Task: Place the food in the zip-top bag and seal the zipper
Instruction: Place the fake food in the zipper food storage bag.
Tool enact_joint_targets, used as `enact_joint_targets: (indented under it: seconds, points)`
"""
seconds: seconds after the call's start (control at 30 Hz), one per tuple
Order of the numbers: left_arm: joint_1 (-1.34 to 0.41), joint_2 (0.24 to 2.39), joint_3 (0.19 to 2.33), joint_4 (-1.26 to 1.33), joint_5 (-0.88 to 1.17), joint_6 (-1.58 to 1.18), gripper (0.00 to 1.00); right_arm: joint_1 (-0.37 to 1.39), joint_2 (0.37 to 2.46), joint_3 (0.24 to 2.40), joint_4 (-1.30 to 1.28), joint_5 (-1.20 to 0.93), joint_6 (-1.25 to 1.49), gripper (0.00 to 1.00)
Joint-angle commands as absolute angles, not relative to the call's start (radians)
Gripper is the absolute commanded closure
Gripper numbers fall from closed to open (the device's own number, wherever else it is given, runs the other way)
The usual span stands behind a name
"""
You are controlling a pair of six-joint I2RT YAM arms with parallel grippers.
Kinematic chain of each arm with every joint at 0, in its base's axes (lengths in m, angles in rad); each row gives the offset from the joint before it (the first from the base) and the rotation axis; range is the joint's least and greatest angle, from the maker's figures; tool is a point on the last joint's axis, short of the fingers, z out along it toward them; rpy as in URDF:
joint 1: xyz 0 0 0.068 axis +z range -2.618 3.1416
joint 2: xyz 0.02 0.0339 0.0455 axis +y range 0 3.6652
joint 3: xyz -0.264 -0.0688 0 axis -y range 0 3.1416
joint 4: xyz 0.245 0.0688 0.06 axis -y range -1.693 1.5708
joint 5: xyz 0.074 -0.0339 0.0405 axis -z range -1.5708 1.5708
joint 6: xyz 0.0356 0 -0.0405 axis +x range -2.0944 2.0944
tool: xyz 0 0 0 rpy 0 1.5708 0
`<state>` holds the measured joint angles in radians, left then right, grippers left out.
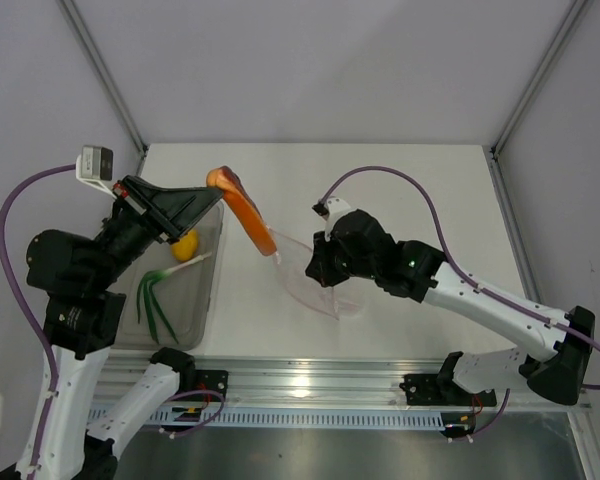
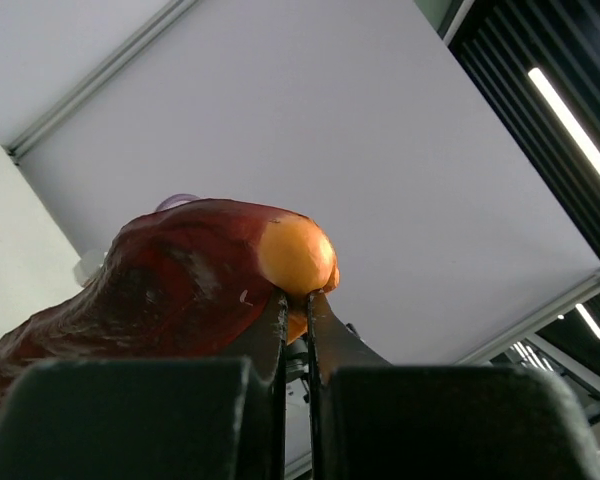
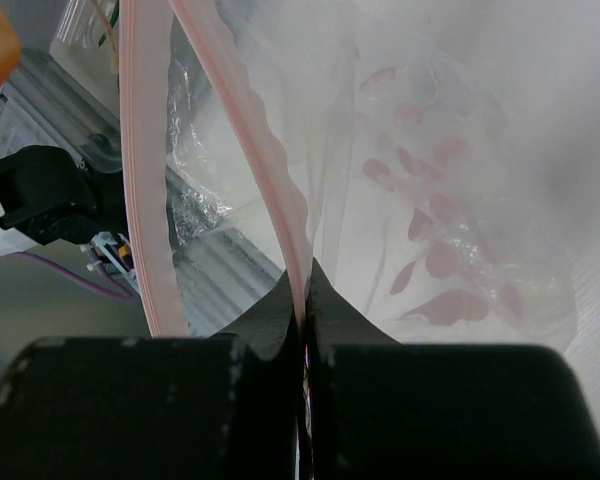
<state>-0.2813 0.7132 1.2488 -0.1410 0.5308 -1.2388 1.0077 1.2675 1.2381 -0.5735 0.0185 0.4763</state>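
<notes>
My left gripper (image 1: 213, 188) is shut on the orange end of the elongated dark red-orange food piece (image 1: 248, 215), held up in the air. The piece slopes down to the right, and its lower tip is at the mouth of the clear zip-top bag (image 1: 315, 282). The left wrist view shows the piece (image 2: 180, 275) pinched between my left gripper's (image 2: 298, 298) jaws. My right gripper (image 1: 320, 262) is shut on one side of the bag's pink zipper (image 3: 272, 175), lifting it. The other zipper side (image 3: 143, 200) stands apart, so the mouth gapes. The bag's (image 3: 450, 180) wall carries reddish leaf prints.
A translucent grey bin (image 1: 212, 300) stands at the left under my left arm. It holds a round yellow fruit (image 1: 185, 246) and thin green stems (image 1: 154, 302). A metal rail (image 1: 310, 380) runs along the table's near edge.
</notes>
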Motion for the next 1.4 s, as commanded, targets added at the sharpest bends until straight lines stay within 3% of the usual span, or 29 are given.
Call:
enact_joint_targets:
  seconds: [0.0, 0.37, 1.07, 1.37]
  points:
    - [-0.301, 0.707, 1.238, -0.023, 0.552, -1.31, 0.99, 1.019, 1.282, 1.244, -0.52, 0.055, 0.499, 1.0]
    - [-0.327, 0.666, 1.223, -0.043, 0.514, -1.318, 0.99, 1.022, 1.305, 1.243, -0.488, 0.086, 0.511, 1.0]
    - [-0.339, 0.655, 1.049, 0.075, 0.522, -1.316, 0.99, 1.006, 1.252, 1.253, -0.405, -0.074, 0.607, 1.0]
    - [-0.379, 0.607, 1.006, 0.009, 0.526, -1.16, 1.0, 0.957, 1.22, 1.249, -0.365, -0.153, 0.69, 1.0]
